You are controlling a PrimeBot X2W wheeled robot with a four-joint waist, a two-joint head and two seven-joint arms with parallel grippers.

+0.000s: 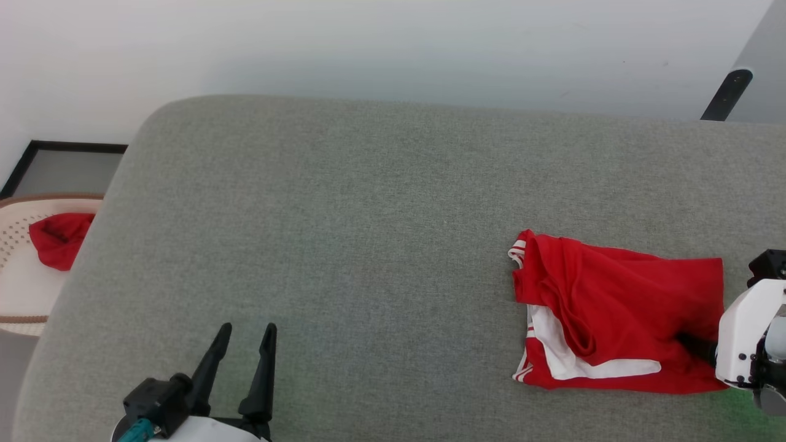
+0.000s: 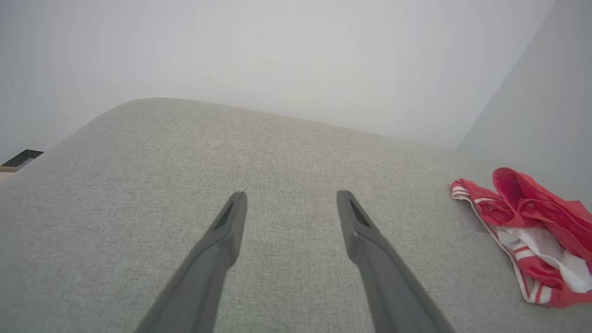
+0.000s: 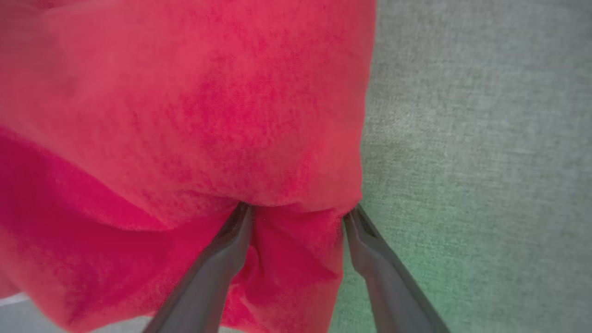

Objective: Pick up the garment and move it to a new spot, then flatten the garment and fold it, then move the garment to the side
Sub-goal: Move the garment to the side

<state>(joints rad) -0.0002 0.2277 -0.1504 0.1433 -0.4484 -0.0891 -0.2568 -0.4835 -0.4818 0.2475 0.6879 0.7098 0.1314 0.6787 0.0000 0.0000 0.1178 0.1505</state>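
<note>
A grey fabric-covered worktop stretches ahead of both claws, with a pale wall behind it.

The left arm sits low at the near edge. The left claw is open, its two dark fingers spread apart and pointing away over bare grey fabric, with nothing between them.

The right arm's white wrist housing comes in from the side and lies low against the worktop. The right claw is also open. Its fingers stand wide apart and their tips are tucked under a fold at the nearest edge of the garment. Red cloth lies between and over the tips, but the fingers are not pinching it.

The garment is folded into a rough rectangle, flat on the worktop directly ahead of the right claw. A white panel and the striped trim show at the end farthest from that claw. It lies well off to the left claw's right.

To the left claw's left, past the worktop's rounded edge, stands a pale perforated basket with a brown rim. A small plain red cloth lies bunched inside it.
</note>
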